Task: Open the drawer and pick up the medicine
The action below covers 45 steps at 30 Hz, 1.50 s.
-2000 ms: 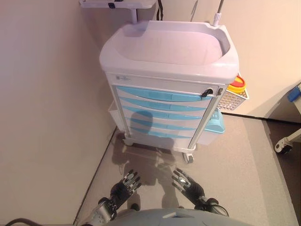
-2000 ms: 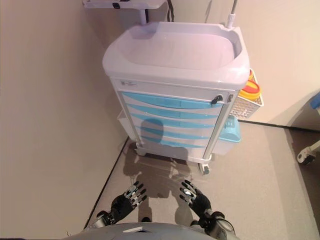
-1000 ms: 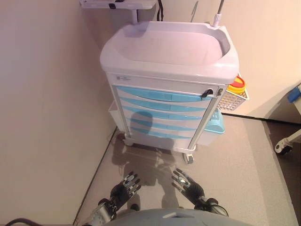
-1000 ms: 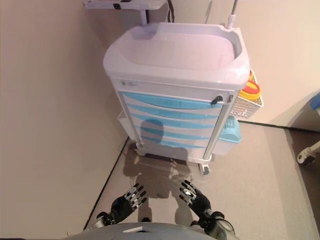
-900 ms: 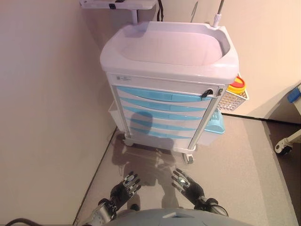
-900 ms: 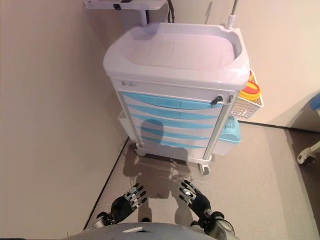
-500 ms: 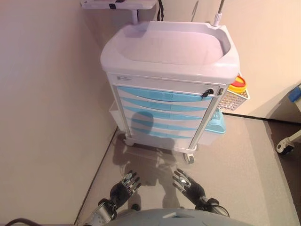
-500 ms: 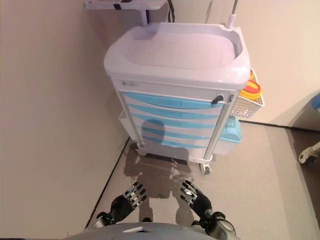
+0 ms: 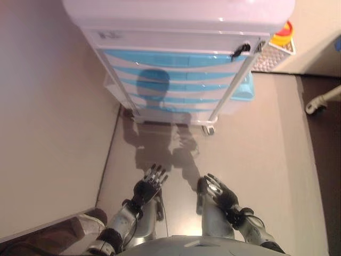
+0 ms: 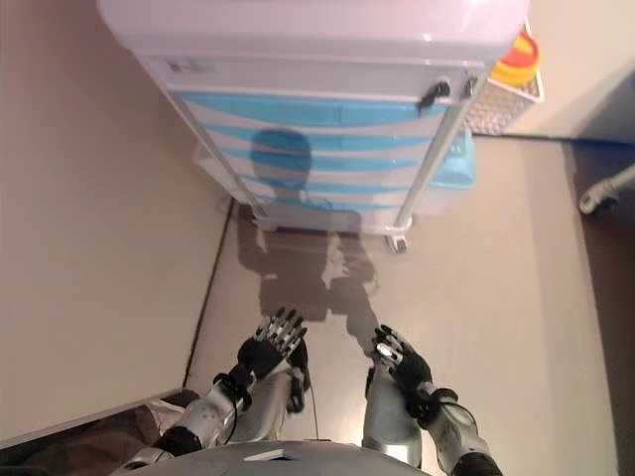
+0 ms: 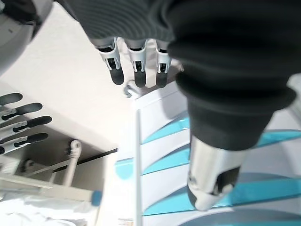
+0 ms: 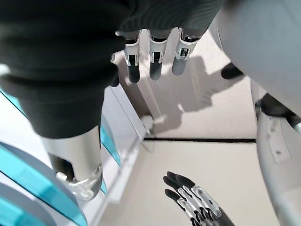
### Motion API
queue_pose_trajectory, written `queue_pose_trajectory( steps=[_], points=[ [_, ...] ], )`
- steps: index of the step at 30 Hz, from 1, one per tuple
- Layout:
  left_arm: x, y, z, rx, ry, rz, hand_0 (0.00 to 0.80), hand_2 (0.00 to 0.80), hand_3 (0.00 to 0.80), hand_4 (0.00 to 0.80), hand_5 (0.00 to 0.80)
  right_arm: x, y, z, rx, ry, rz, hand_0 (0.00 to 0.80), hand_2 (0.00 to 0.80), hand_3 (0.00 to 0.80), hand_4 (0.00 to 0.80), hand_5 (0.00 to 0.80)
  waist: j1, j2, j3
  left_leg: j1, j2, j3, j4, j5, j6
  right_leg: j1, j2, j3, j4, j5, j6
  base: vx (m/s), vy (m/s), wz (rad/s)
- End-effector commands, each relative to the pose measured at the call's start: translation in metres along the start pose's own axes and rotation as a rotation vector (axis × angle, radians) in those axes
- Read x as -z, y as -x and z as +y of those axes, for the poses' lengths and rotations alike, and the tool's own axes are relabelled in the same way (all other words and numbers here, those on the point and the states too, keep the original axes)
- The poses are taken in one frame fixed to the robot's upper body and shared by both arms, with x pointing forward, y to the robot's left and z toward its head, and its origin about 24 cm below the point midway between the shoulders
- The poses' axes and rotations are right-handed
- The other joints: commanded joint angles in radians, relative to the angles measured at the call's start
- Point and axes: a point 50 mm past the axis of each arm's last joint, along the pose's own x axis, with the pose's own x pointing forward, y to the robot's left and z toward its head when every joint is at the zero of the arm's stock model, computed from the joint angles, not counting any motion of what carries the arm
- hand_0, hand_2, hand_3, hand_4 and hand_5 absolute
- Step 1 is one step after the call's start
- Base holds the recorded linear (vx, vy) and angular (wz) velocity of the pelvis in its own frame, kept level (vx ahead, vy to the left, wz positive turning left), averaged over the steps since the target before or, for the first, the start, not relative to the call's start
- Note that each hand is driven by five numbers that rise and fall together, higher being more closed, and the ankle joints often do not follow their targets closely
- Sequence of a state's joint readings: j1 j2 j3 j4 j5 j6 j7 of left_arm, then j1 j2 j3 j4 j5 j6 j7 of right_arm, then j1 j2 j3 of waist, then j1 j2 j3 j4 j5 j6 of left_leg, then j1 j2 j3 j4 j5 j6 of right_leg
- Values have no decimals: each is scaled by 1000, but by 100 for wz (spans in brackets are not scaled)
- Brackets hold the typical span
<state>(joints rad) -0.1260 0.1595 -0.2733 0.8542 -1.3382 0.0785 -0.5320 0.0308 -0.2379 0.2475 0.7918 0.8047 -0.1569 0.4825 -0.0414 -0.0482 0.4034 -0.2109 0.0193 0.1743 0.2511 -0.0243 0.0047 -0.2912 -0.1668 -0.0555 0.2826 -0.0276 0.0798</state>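
A white medical cart [image 9: 176, 37] with several light-blue drawers [image 9: 170, 58] stands ahead against the wall, all drawers closed. A black key lock [image 9: 241, 49] sits at the top drawer's right end. No medicine is in sight. My left hand [image 9: 148, 186] and right hand [image 9: 216, 192] hang low over the floor, well short of the cart, both with fingers straight and empty. The left wrist view shows my left fingers [image 11: 135, 70] extended, with the drawers [image 11: 164, 160] beyond. The right wrist view shows my right fingers [image 12: 155, 59] extended.
A beige wall [image 9: 48, 117] runs along the left. A white mesh basket [image 9: 272, 56] with a yellow and red container [image 9: 282, 34] hangs on the cart's right side. A light-blue bin [image 9: 245, 88] sits low on that side. A castor [image 9: 314, 104] of other equipment shows far right.
The whole view has shifted down and closer to the cart, so the camera has moved. Both hands stay low, open and empty.
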Motion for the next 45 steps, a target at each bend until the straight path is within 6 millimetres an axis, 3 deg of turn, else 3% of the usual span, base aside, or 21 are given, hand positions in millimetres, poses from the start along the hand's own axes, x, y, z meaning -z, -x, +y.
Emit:
queue_pose_trajectory(
  steps=[1, 10, 12, 18, 22, 30, 36, 45],
  points=[
    [-17, -15, -25, 124, 45, -105, 0, 0, 0, 0, 0, 12, 2, 15, -63, -20, 19, 0, 0, 0, 0, 0, -33, -11, 21, -101, 1, -35, 193, -107, 17, -28, -40, 14, 51, 43, 50, -27, 3, -20],
    [-50, -46, -71, 331, 188, -229, 0, 0, 0, 0, 0, 8, -7, 23, -127, -39, 28, 0, 0, 0, 0, 0, -68, -59, 57, -177, 33, -25, 274, -136, 31, -78, -9, 57, 71, 60, 60, 15, -34, -18],
    [-59, -52, -85, 400, 214, -269, 0, 0, 0, 0, 0, 10, -9, 26, -137, -51, 33, 0, 0, 0, 0, 0, -72, -64, 62, -182, 41, -32, 301, -175, 28, -76, -2, 60, 86, 34, 67, 92, -46, -7],
    [-102, -65, -130, 579, 238, -360, 0, 0, 0, 0, 0, 4, -15, 36, -188, -64, 5, 0, 0, 0, 0, 0, -86, -85, 80, -255, 47, -40, 353, -193, 30, -121, 20, 70, 136, 7, 51, -30, -37, -4],
    [-123, -69, -162, 691, 254, -400, 0, 0, 0, 0, 0, -9, -16, 42, -220, -61, -59, 0, 0, 0, 0, 0, -97, -73, 95, -313, 31, -56, 392, -194, 35, -186, 45, 70, 259, -53, 18, -73, 42, -2],
    [-128, -71, -203, 855, 345, -424, 0, 0, 0, 0, 0, -24, -13, 39, -214, 14, -82, 0, 0, 0, 0, 0, -114, -26, 116, -372, 4, -54, 447, -208, 51, -321, 43, 69, 447, -105, -18, -35, 105, 7],
    [-135, -70, -216, 869, 339, -429, 0, 0, 0, 0, 0, -24, -7, 36, -200, 29, -78, 0, 0, 0, 0, 0, -130, -22, 116, -386, -3, -49, 445, -202, 54, -360, 54, 82, 460, -97, -23, 10, 23, -1],
    [-166, -66, -256, 874, 274, -463, 0, 0, 0, 0, 0, -25, 0, 30, -209, 34, -89, 0, 0, 0, 0, 0, -161, -27, 116, -408, -3, -26, 432, -199, 62, -392, 76, 99, 421, -74, -24, 0, 18, -2]
  ],
)
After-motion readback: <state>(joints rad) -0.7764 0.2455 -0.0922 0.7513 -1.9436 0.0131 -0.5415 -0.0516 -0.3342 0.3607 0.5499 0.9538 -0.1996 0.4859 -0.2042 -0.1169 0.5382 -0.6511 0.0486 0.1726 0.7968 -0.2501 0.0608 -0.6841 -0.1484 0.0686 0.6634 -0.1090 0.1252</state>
